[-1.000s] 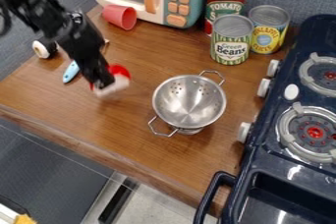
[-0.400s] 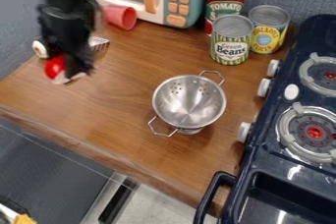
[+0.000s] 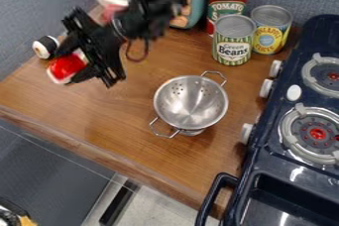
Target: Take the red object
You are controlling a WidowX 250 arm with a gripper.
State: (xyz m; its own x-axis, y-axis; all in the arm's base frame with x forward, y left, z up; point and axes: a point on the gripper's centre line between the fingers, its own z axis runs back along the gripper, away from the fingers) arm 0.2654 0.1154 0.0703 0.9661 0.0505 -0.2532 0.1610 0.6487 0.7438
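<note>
Pincer (image 3: 68,65) tilted over toward lower left, closed on red object (image 3: 65,67); white edge faces lower left, long axis unclear.

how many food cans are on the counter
3: the red-labelled can at the back left, the yellow-labelled can to its right, and the green-striped can in front.

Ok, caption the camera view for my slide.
The gripper holds the red object, with the colander and stove off to the right.
</note>
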